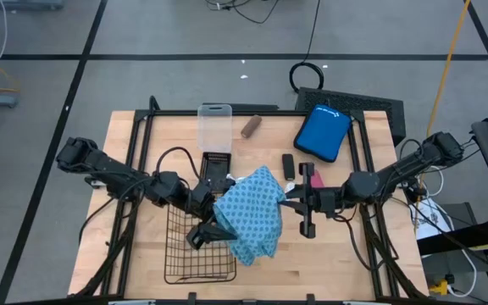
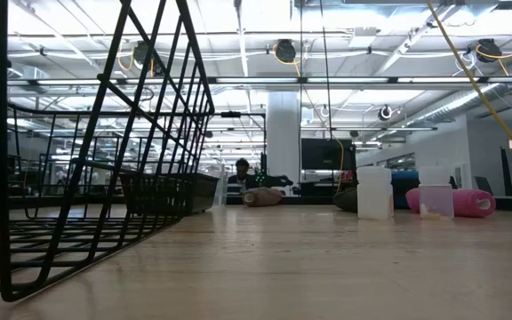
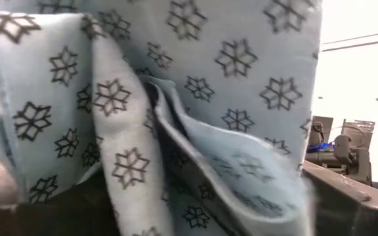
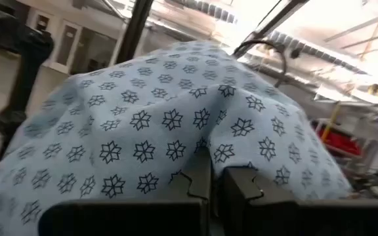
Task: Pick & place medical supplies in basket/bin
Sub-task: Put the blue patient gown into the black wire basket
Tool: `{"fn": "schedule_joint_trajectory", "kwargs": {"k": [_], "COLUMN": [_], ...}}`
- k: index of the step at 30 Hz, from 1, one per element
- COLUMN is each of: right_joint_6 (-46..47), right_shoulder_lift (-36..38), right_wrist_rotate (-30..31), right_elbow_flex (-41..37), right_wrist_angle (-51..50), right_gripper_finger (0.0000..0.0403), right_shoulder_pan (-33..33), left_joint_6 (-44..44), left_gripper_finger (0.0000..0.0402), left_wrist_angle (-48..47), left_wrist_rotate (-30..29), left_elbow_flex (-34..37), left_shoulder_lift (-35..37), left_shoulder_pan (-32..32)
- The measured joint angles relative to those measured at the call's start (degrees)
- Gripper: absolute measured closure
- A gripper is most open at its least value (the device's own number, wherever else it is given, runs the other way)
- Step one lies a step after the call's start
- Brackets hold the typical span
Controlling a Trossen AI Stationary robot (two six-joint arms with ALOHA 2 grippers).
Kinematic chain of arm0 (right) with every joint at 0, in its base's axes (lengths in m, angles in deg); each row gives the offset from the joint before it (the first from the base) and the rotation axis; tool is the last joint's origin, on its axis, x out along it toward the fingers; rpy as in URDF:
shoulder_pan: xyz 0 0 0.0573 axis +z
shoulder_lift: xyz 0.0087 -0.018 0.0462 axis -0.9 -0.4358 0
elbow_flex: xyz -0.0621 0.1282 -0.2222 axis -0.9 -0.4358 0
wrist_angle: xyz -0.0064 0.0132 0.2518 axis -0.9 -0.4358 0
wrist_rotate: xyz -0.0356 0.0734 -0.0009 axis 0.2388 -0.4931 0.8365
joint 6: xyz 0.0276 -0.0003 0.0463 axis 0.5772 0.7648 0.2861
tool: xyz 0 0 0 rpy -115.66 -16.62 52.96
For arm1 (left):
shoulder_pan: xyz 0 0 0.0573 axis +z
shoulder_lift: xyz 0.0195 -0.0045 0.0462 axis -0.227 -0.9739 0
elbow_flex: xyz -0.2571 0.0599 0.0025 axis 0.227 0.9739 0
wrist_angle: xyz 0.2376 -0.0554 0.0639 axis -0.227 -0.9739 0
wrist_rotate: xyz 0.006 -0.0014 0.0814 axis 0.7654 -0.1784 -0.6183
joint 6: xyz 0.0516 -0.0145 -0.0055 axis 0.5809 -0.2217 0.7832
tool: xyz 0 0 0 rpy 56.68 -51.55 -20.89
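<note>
Teal cloth held above the table, draped past the basket's 2 o'clock corner, pinched at its 3 o'clock edge by the right gripper, fingers closed on the fabric. Left gripper at the cloth's 9 o'clock side over the basket, jaws spread wide, folds of cloth filling its wrist view. Brown roll at 12 o'clock from the cloth, beside a clear box. Black block and pink roll at 1 o'clock, near the right gripper. Blue pouch farther off at 1 o'clock. White-capped vials visible in the low view, beside the pink roll.
</note>
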State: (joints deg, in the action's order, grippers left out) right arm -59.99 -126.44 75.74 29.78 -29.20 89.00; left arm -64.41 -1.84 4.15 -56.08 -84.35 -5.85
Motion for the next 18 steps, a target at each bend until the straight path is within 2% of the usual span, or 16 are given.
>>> {"fn": "schedule_joint_trajectory", "kwargs": {"k": [5, 8, 11, 18], "right_joint_6": [6.1, 8.1, 7.8, 4.4], "right_shoulder_lift": [1.2, 2.9, 4.4, 5.2], "right_wrist_rotate": [-10.2, -13.4, -12.1, -4.8], "right_elbow_flex": [0.0, 0.0, 0.0, 0.0], "right_wrist_angle": [-1.3, -2.4, -4.3, -6.4], "right_gripper_finger": [0.0403, 0.0403, 0.0403, 0.0403], "right_shoulder_pan": [0.0, 0.2, 0.7, 2.4], "left_joint_6": [0.0, -0.5, -1.8, -7.4], "left_gripper_finger": [0.0076, 0.0076, 0.0076, 0.0076], "left_wrist_angle": [0.2, 0.1, 0.1, 0.7], "left_wrist_rotate": [0.0, -0.1, -0.1, -0.2], "left_elbow_flex": [0.0, 0.0, 0.0, 0.0], "left_shoulder_lift": [0.0, 0.0, 0.0, 0.0], "left_shoulder_pan": [0.7, 1.4, 1.9, 2.6]}}
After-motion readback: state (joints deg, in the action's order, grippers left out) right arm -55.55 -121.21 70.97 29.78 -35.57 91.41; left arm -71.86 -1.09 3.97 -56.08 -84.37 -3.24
